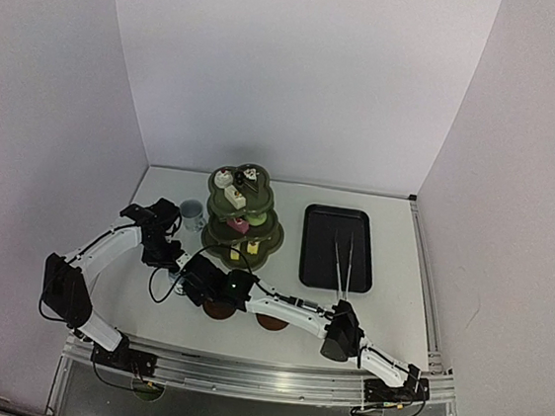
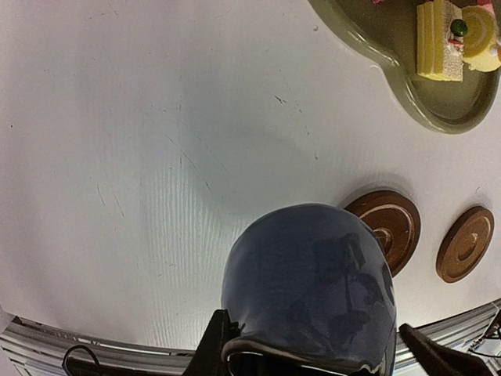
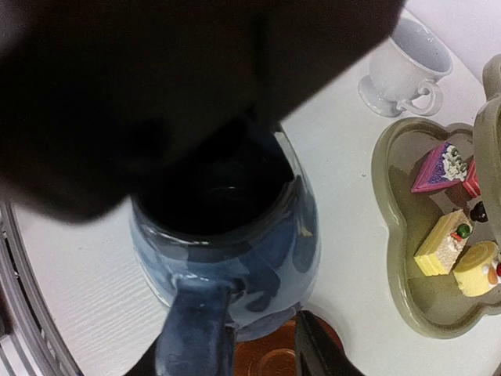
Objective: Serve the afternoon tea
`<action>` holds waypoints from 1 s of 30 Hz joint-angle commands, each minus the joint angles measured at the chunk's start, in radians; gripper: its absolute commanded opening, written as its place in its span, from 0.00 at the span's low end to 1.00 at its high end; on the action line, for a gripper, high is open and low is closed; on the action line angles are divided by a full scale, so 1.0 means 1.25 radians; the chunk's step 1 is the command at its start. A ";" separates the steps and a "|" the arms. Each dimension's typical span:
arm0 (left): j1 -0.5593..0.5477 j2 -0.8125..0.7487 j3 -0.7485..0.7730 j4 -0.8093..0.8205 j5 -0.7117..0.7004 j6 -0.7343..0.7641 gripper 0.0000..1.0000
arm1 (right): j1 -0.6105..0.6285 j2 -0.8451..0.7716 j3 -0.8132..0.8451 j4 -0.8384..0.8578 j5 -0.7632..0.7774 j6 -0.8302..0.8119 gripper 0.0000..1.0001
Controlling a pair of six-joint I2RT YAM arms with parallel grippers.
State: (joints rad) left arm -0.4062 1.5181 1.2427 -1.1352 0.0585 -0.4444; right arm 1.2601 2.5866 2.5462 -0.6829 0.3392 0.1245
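small blue cup sits pinched in left hand, right hand half-open astride its handle.

Glossy blue cup upright beside the left coaster (brown, round); white cup left of green stand bearing cakes.

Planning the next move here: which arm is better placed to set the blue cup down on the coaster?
Probably left. The left gripper pinches the blue cup at its rim, right by a coaster; the right gripper only straddles its handle, not clamped.
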 commanded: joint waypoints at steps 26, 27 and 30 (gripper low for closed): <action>-0.023 -0.051 0.052 0.067 0.067 0.072 0.35 | -0.033 -0.150 -0.194 0.108 -0.038 0.035 0.00; -0.019 -0.055 0.069 0.070 0.073 0.084 0.38 | -0.036 -0.157 -0.204 0.109 -0.044 0.034 0.00; 0.002 -0.063 0.123 0.074 0.108 0.124 0.47 | -0.049 -0.195 -0.253 0.111 -0.065 0.024 0.00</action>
State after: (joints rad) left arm -0.4289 1.5162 1.2568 -1.0653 0.0919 -0.3632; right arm 1.2307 2.4548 2.2975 -0.5576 0.2887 0.1549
